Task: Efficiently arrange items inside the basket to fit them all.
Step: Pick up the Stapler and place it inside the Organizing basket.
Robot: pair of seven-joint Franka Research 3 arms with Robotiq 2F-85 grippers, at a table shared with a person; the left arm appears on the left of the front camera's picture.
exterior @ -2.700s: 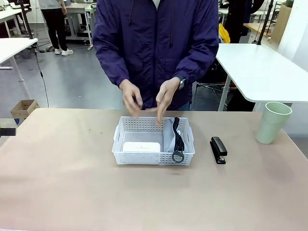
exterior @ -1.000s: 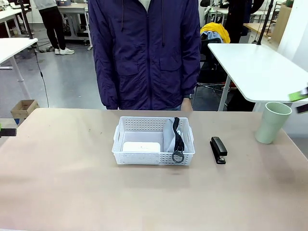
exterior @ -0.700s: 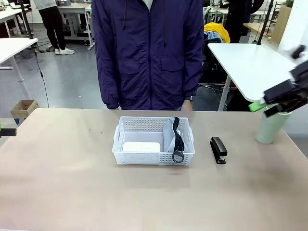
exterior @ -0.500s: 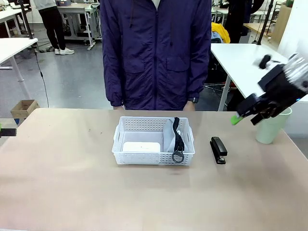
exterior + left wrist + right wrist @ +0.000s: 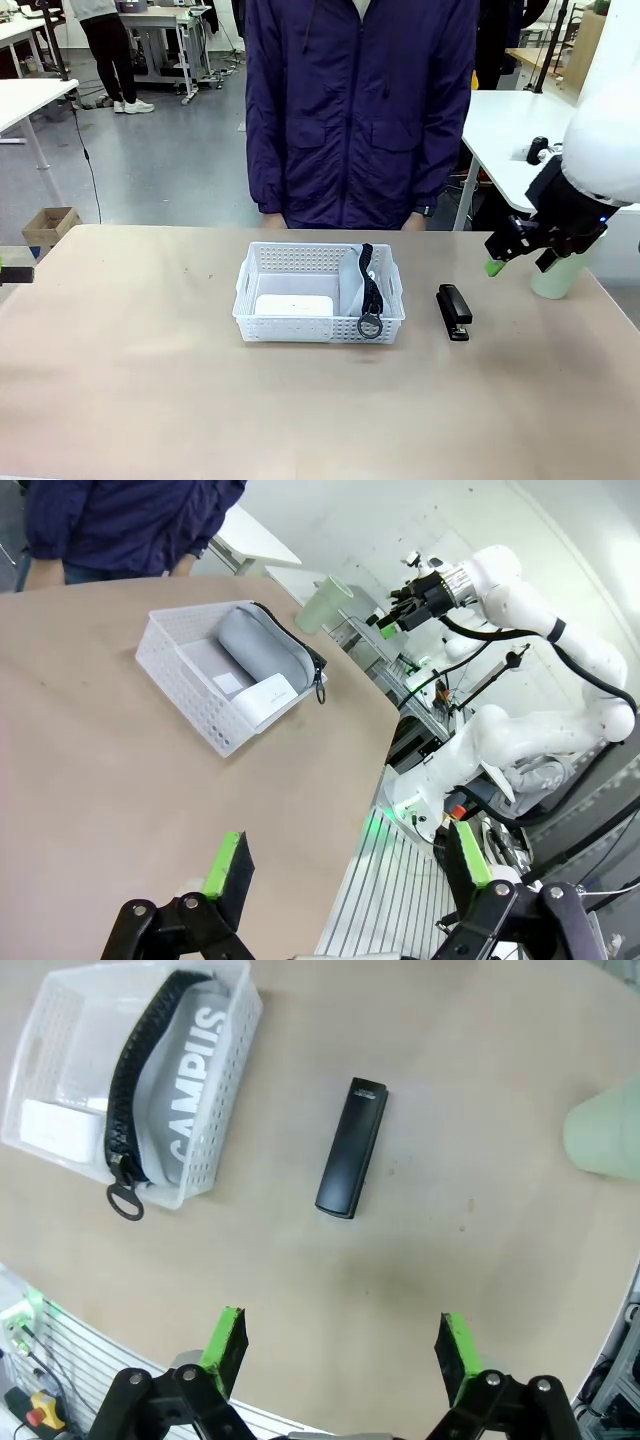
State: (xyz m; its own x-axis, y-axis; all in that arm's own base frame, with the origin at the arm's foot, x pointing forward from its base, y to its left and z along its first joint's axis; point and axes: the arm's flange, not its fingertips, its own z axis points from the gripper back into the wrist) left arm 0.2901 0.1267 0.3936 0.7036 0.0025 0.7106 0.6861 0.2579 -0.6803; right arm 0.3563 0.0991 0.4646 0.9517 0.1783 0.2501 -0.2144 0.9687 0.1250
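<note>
Table: tan top, all task items on it or in the basket

Person: dark jacket, stands at the far edge behind the basket, arms down at the sides

Right arm: white, comes in from the right side, wrist angled down toward the table

Basket: white lattice, centre of the table, long side facing the robot

Pouch: grey, "CAMPUS" print readable in the right wrist view; on edge along the basket's right wall, black strap over the top, ring hanging outside the near rim

White box: flat in the basket's near left corner, beside the pouch

Cup: pale green, upright near the right edge, upper part hidden by the right gripper in the front view

Right gripper: above the table between stapler and cup, jaws spread, nothing between them

Left gripper: jaws spread wide, empty, well apart from the basket

Stapler: black, flat on the table just right of the basket, not touching it
</note>
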